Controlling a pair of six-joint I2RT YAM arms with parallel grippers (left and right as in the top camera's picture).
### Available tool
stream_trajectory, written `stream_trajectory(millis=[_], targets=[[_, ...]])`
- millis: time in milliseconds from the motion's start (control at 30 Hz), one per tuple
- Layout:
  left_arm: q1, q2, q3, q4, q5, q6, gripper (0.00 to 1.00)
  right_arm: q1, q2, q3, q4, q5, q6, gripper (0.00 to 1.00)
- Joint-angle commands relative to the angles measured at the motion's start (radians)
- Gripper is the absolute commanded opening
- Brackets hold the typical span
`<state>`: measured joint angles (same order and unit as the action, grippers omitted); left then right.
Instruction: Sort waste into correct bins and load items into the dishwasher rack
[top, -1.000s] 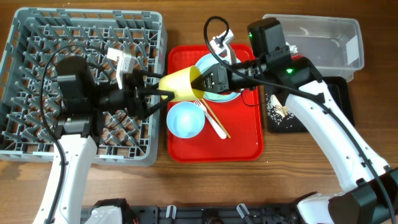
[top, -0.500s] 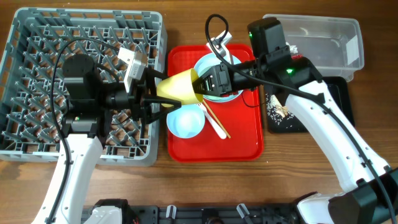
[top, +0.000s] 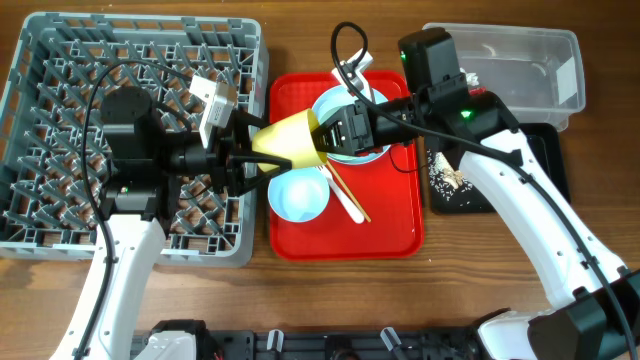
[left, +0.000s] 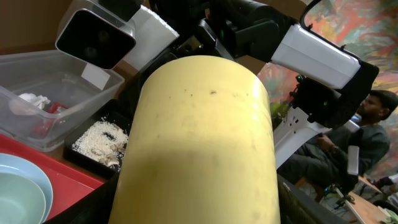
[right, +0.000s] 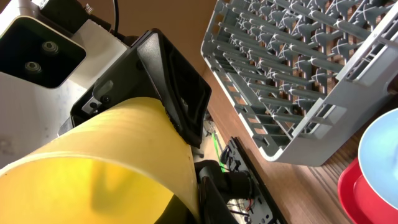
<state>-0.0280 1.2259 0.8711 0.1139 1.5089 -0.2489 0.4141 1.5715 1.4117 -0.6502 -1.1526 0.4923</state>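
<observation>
The small yellow cup (top: 290, 140) hangs on its side over the left edge of the red tray, between both arms. My left gripper (top: 250, 158) is closing around its narrow base; the cup fills the left wrist view (left: 199, 143). My right gripper (top: 325, 135) pinches its rim, seen in the right wrist view (right: 106, 162). The grey dishwasher rack (top: 60, 60) lies at the left. The light blue bowl (top: 298, 193), white fork (top: 345, 200) and chopsticks (top: 358, 208) lie on the tray. The pale green bowl (top: 368, 152) is partly hidden under the right gripper.
The red tray (top: 390, 225) sits mid-table. The clear tub (top: 520, 60) at the back right holds the paper wad (left: 31, 102) and red packet (left: 55, 109). The black tray (top: 548, 150) in front of it holds rice crumbs (top: 447, 175).
My left gripper moved right and closed in on the cup's base, and the cup tilted slightly. Neither arm has moved over the last half second.
</observation>
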Motion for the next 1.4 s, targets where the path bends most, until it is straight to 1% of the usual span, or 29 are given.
stream_trajectory(millis=[0,233,333,433,500,700,733,767,800,833,867,967,1033,1133,1167,1200,1300,1367], targets=[[-0.014,-0.003,0.018,0.01,0.01,0.005,0.69,0.002,0.009,0.003,-0.001,0.014,-0.014,0.04],[-0.014,-0.003,0.018,0.009,-0.061,0.005,0.68,0.002,0.009,0.003,-0.002,0.014,-0.014,0.04],[-0.014,-0.003,0.018,0.006,-0.075,0.005,0.66,0.002,0.009,0.003,-0.002,0.014,-0.013,0.05],[-0.014,-0.003,0.018,-0.002,-0.103,0.005,0.63,0.002,0.009,0.003,-0.002,0.014,-0.013,0.09],[-0.014,-0.003,0.018,-0.002,-0.121,0.005,0.62,0.002,0.009,0.003,-0.002,0.014,-0.011,0.09],[-0.014,-0.003,0.018,-0.002,-0.124,0.005,0.61,0.002,0.009,0.003,-0.005,0.015,-0.01,0.09],[-0.014,-0.003,0.018,-0.002,-0.124,0.005,0.61,0.002,0.009,0.003,-0.005,0.014,-0.01,0.13],[-0.014,-0.003,0.018,-0.002,-0.124,0.005,0.61,0.002,0.009,0.003,-0.005,0.014,-0.01,0.24],[-0.014,-0.003,0.018,-0.002,-0.124,0.005,0.61,0.002,0.009,0.003,-0.005,0.015,-0.01,0.32],[-0.014,-0.003,0.018,-0.004,-0.125,0.005,0.61,0.002,0.009,0.003,-0.005,0.015,-0.01,0.36],[-0.014,-0.003,0.018,-0.014,-0.137,0.005,0.61,0.002,0.009,0.003,-0.005,0.014,-0.01,0.37],[-0.013,-0.003,0.018,-0.105,-0.257,0.006,0.67,0.002,0.009,0.003,-0.004,0.015,-0.01,0.38],[-0.013,-0.003,0.018,-0.144,-0.298,0.01,0.69,0.002,0.009,0.003,-0.004,0.018,-0.01,0.41],[-0.013,-0.003,0.018,-0.156,-0.307,0.01,0.68,0.001,0.009,0.003,-0.005,0.059,-0.01,0.47],[-0.013,-0.003,0.018,-0.156,-0.307,0.01,0.68,0.0,0.009,0.003,-0.006,0.087,-0.01,0.52],[-0.013,-0.003,0.018,-0.156,-0.308,0.01,0.67,0.0,0.009,0.003,-0.015,0.125,-0.01,0.54],[-0.013,-0.003,0.018,-0.183,-0.356,0.01,0.65,0.0,0.009,0.003,-0.066,0.261,-0.01,0.55],[-0.013,-0.003,0.018,-0.225,-0.394,0.045,0.63,-0.002,0.009,0.003,-0.099,0.32,-0.016,0.55]])
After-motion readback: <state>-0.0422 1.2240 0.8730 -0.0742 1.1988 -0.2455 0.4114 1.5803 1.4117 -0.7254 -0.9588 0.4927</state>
